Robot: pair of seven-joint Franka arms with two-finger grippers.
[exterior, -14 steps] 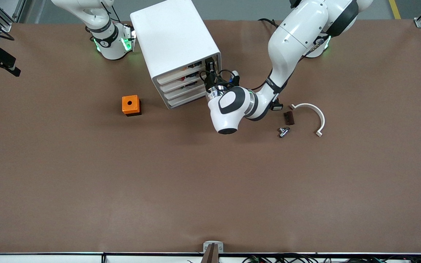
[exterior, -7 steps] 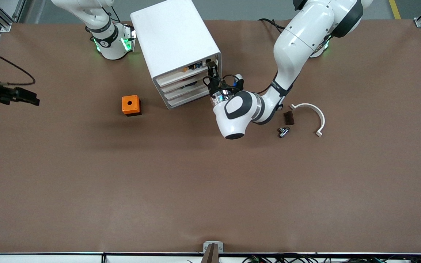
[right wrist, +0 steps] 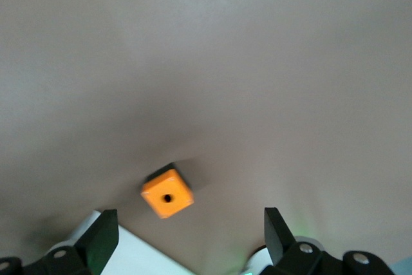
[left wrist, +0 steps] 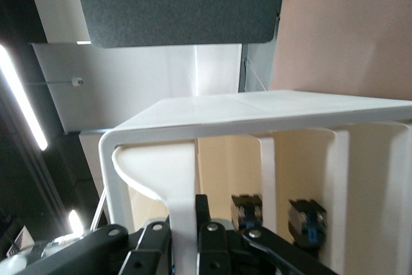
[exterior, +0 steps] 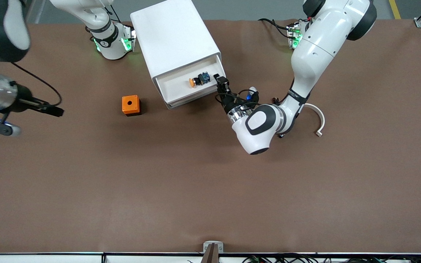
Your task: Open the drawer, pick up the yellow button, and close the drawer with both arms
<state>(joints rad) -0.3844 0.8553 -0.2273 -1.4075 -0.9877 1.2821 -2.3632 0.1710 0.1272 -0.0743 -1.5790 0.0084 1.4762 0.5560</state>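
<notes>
Open drawer (exterior: 181, 86) unobstructed from above, left claw (exterior: 220, 82) beside it.

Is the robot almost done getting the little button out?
Not yet. The top drawer is already pulled open, with the left gripper shut on its front edge. The button lies inside, untouched. The right gripper is open over the table near the orange cube. Grabbing the button and closing the drawer remain.

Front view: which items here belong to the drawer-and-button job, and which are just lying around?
Job: drawer, pulled out of the cabinet; button lying in it; left gripper clamped on the drawer's front; right gripper, open over the table.

Lying about: orange cube; white curved clip.
</notes>
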